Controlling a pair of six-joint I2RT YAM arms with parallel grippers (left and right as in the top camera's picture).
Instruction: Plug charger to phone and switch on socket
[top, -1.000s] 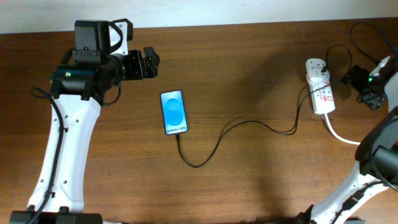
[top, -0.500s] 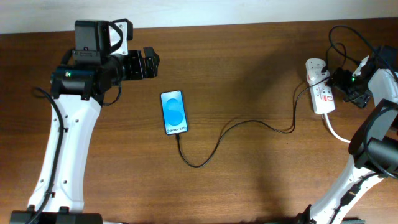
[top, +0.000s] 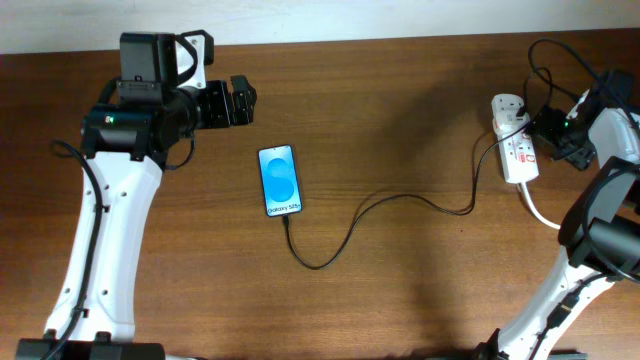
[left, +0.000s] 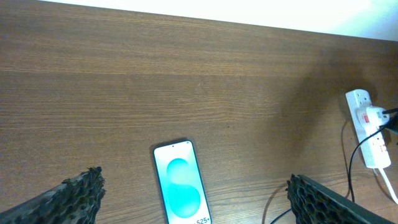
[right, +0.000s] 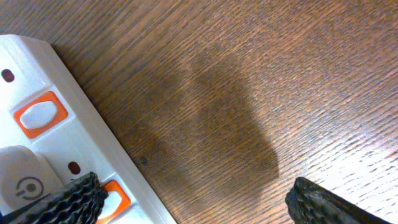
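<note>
The phone (top: 280, 180) lies on the brown table with its blue screen up; it also shows in the left wrist view (left: 180, 190). The thin black charger cable (top: 380, 200) runs from the phone's lower end in a loop to the white socket strip (top: 514, 145) at the far right. My left gripper (top: 243, 101) is open and empty, up-left of the phone. My right gripper (top: 550, 128) is open at the strip's right side. In the right wrist view one finger overlaps an orange-rimmed switch (right: 115, 196) on the strip (right: 56, 155).
A white adapter (top: 507, 106) is plugged into the strip's far end. The thick white cord (top: 545, 212) leaves the strip's near end toward the right arm. Loose black robot cables (top: 560, 60) hang by the right arm.
My right gripper has moved slightly left to the right side of the socket strip. The left arm, phone and cable have not moved.
</note>
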